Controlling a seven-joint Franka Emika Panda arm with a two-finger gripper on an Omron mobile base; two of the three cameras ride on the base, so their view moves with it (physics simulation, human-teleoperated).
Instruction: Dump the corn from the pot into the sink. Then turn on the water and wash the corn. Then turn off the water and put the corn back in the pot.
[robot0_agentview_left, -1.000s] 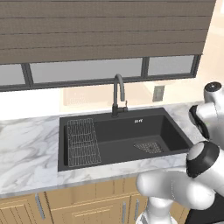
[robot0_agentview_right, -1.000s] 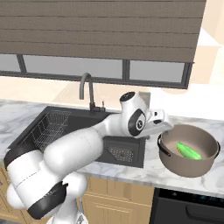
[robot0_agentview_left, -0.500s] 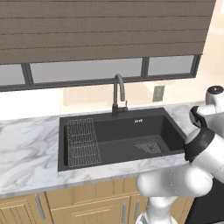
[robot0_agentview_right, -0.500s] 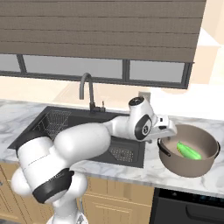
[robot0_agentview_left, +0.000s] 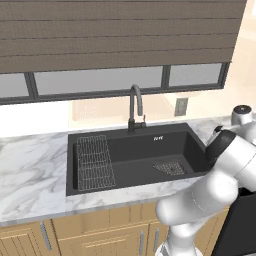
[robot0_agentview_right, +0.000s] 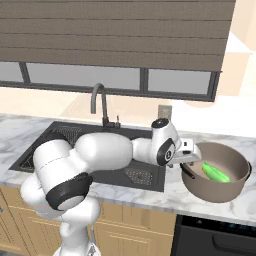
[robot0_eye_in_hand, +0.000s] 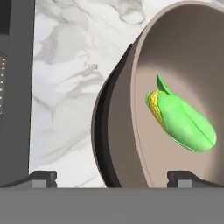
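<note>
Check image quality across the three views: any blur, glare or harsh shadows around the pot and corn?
Hand view: sharp, the corn crisp, soft shading inside the pot, no glare. Right base view: flat even rendered light, the pot casts only a faint shadow on the marble counter, the open pincer at its rim is small but clear. Left base view: the black sink reads dark, its rack and drain still legible.

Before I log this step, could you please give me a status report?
Gripper open, straddling the pot rim. Corn inside pot. Nothing in the way.
</note>
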